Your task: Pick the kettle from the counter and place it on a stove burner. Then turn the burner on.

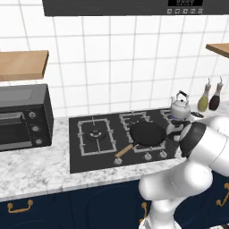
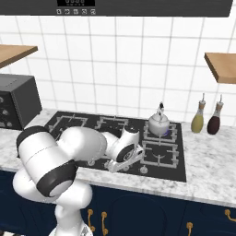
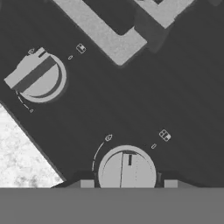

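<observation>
Currently, left to right: toaster oven [image 1: 23, 117] sits on the counter [image 1: 31, 167] at far left, cut off by the frame edge in the left base view. Next is the black cooktop [image 1: 89, 156]; its left burner [image 1: 95, 134] is bare. A dark frying pan [image 1: 147, 133] sits on a middle burner, nothing in it, wooden handle [image 1: 124, 150] pointing toward the front-left edge of the cooktop.

The kettle [image 2: 158, 123] is upright on the rear right burner [image 2: 169, 130], touching the grate. Handle arches over the top, knobbed lid on; contents not visible. In the left base view the kettle [image 1: 180, 107] has its body in full view. Can't make out the spout direction in either view.

Two bottles [image 2: 206, 119], yellowish and dark red, stand on the counter right of the cooktop, well apart from the kettle.

The gripper [image 3: 128, 184] is low at the cooktop's front edge. In the hand view, fingertips [image 3: 87, 183] stand apart, one on each side of a round knob [image 3: 127, 169], close to its rim; contact can't be confirmed, the tips are cut off at the bottom. The knob's mark points roughly straight up in that view. A second knob [image 3: 38, 76] lies up-left, its bar tilted diagonally. In the right base view the fingers show below the wrist [image 2: 124, 152].
</observation>
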Motion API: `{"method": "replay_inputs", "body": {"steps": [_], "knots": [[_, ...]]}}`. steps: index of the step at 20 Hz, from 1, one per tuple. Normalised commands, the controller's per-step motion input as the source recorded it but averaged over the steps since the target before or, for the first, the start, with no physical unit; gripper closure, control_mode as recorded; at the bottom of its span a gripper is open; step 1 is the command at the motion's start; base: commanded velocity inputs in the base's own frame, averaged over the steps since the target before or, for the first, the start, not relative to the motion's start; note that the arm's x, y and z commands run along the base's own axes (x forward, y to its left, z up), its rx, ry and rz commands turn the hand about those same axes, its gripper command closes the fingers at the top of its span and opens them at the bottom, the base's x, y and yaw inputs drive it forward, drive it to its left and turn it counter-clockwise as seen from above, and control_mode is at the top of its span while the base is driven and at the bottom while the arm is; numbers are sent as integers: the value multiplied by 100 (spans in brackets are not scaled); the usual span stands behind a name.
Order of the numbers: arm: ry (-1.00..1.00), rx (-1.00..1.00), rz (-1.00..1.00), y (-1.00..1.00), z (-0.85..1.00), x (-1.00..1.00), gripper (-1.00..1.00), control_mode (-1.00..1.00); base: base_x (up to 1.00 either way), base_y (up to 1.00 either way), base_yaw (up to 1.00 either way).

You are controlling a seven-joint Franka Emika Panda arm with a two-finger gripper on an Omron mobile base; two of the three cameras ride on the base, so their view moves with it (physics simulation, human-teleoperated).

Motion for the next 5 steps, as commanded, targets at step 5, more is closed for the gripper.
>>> {"method": "replay_inputs", "body": {"steps": [5], "knots": [[0,0,24,0,0,0,100,-100,0,0,0]]}}
